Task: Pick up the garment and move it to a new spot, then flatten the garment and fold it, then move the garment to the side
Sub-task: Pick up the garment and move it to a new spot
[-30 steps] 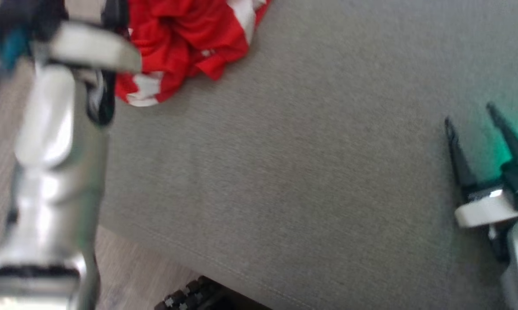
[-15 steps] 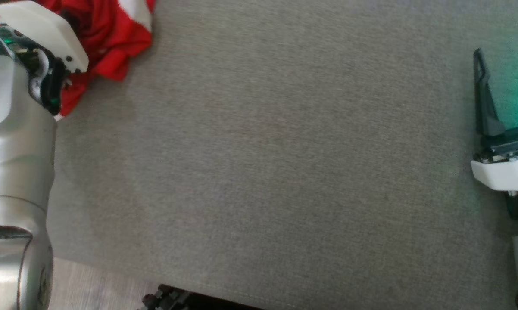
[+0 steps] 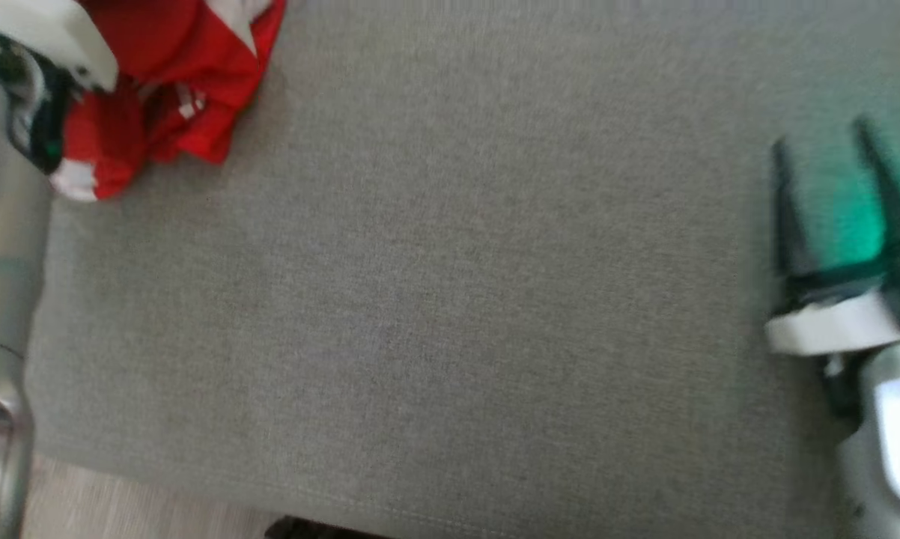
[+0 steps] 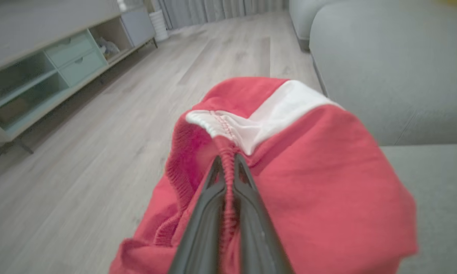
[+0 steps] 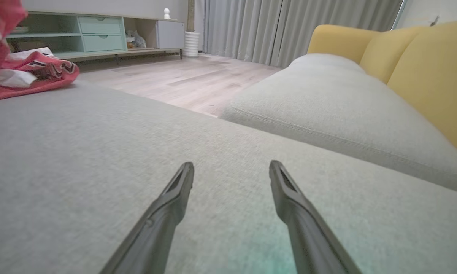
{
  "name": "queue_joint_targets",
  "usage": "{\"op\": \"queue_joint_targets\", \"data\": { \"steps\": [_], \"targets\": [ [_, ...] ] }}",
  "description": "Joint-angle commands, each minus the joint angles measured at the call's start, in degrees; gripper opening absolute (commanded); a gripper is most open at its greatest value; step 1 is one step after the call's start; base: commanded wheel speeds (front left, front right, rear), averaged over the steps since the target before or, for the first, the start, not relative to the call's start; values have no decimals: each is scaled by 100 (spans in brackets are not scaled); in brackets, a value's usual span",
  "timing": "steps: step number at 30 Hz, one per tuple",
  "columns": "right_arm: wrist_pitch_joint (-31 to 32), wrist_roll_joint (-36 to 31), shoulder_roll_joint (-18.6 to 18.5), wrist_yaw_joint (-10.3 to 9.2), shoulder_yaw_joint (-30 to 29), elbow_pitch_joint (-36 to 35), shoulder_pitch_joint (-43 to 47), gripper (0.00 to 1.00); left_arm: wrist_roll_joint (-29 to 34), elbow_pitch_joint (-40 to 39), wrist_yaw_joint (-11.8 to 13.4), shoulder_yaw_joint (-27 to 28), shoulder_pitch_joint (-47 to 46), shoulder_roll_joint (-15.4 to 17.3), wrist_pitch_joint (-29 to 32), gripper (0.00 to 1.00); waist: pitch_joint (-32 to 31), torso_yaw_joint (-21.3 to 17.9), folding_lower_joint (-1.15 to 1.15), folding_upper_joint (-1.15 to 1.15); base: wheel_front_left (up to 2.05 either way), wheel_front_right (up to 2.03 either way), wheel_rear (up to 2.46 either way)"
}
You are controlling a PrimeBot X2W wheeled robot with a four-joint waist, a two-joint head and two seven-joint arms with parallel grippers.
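Clamping, newly: left claw (image 4: 225,161), wide apart a second ago, now pinched on a ribbed fold of the garment (image 4: 308,182); lifting can likely begin. Right claw (image 5: 231,175): apart, empty, garment well off. Garment: red, white band, bunched around the left claw at the cushion (image 3: 450,299) edge.

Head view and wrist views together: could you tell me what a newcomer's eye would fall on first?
The red and white garment, bunched at the head view's upper left against the grey sofa cushion, stands out at once. The left gripper is shut on a gathered fold of it. At the right, the right gripper stands open over bare cushion.
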Motion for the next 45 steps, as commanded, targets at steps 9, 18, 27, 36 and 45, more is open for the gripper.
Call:
{"op": "queue_joint_targets", "data": {
  "steps": [9, 18, 27, 36, 45],
  "targets": [
    [19, 168, 791, -4, 382, 175, 444, 100, -379, -1782, 10, -1194, -923, 892, 313, 0, -1631, -878, -1, 0, 0, 0, 0],
    [19, 336, 988, -4, 707, 9, 553, 100, -943, -3203, 10, -1953, -1232, 798, 955, 0, -2168, -2158, -1, 0, 0, 0, 0],
    [19, 943, 991, -4, 896, -412, 429, 100, -702, -3523, 403, -2600, -312, 382, 561, 0, -1941, -3125, -1, 0, 0, 0, 0],
    [19, 1076, 992, -4, 968, -593, 277, 100, -321, -2480, 862, -3530, 1616, -610, -897, 0, -1245, -3453, -1, 0, 0, 0, 0],
    [19, 1086, 992, -4, 969, -321, 457, 100, 130, -2464, 1591, -3178, 2503, -1285, -1470, 100, -1469, -2967, -1, 0, 0, 0, 0]
  ]
}}
